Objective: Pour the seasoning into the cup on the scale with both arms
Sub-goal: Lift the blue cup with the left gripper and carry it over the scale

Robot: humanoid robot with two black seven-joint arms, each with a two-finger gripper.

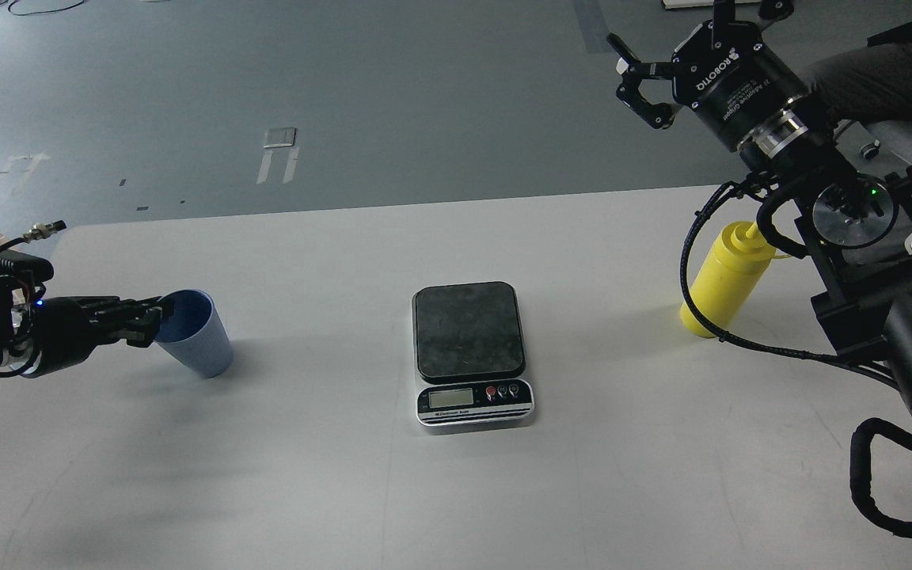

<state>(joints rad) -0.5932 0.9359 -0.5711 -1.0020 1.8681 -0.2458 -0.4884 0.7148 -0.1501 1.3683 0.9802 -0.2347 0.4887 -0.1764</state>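
The light blue ribbed cup [196, 340] stands on the white table [329, 475] at the left. My left gripper [142, 323] reaches in from the left, its fingertips at the cup's near rim. Its fingers are seen edge-on, so I cannot tell whether they grip. The scale [468, 326] sits at the table's middle with its dark platform bare. The yellow seasoning bottle [727, 281] stands upright at the right, its nozzle partly behind my right arm's cable. My right gripper [646, 79] is open and empty, raised high beyond the table's back edge, up and left of the bottle.
A person's leg in dark trousers [883, 75] is at the top right behind my right arm. A black cable [689, 261] loops in front of the bottle. Grey floor with tape marks [278, 154] lies beyond the table's back edge.
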